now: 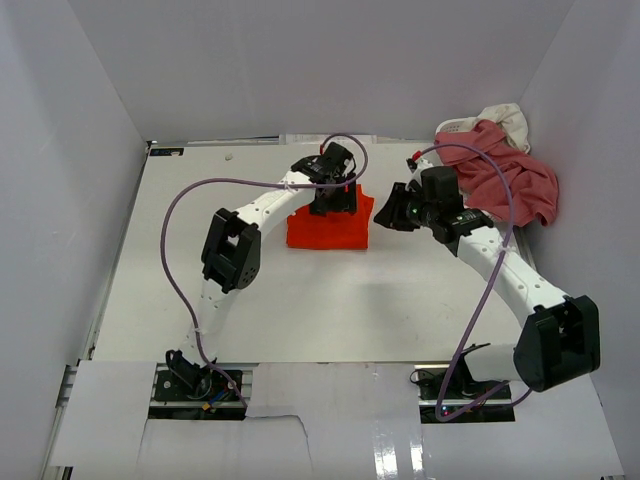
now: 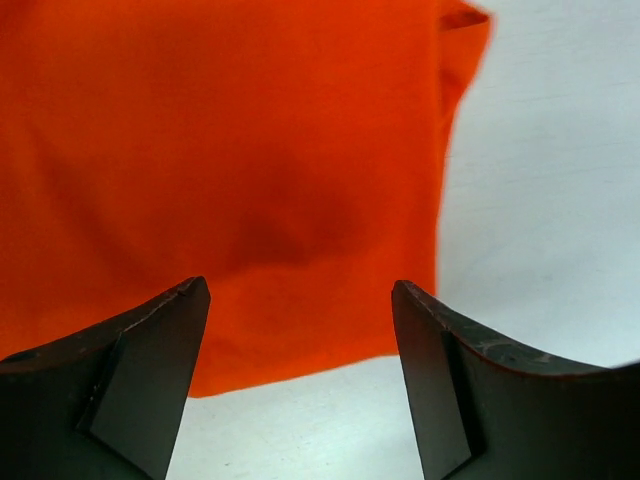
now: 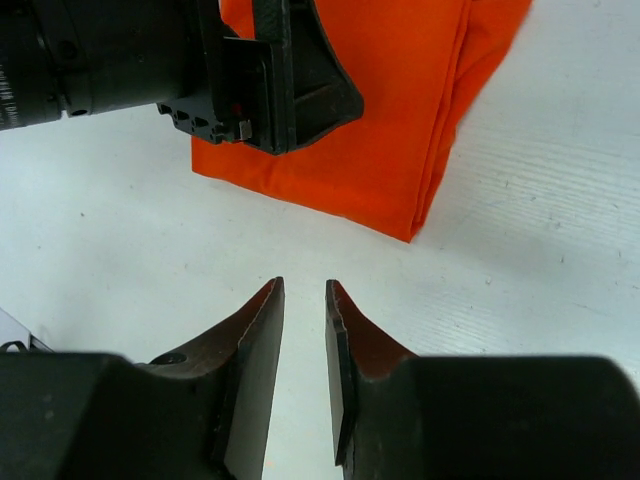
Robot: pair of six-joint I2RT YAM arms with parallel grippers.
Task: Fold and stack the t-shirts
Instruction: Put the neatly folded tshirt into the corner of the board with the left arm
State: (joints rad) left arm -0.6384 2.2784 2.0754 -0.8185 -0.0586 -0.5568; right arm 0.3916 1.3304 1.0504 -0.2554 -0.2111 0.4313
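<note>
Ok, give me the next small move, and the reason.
Probably raise the left jaws clear of the orange t-shirt: it lies folded flat, they stand open over it holding nothing, and the pink t-shirt lies heaped, unfolded, at the far right.

White table [image 1: 330,300]: extends beneath the left jaws and the right jaws. White perforated basket [image 1: 452,126]: stands right of the right jaws, well apart from the left jaws, near the wall [image 1: 590,100].

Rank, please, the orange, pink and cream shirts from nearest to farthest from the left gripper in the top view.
1. Orange shirt, under the left gripper.
2. Pink shirt, far right.
3. Cream shirt, back-right corner.
</note>
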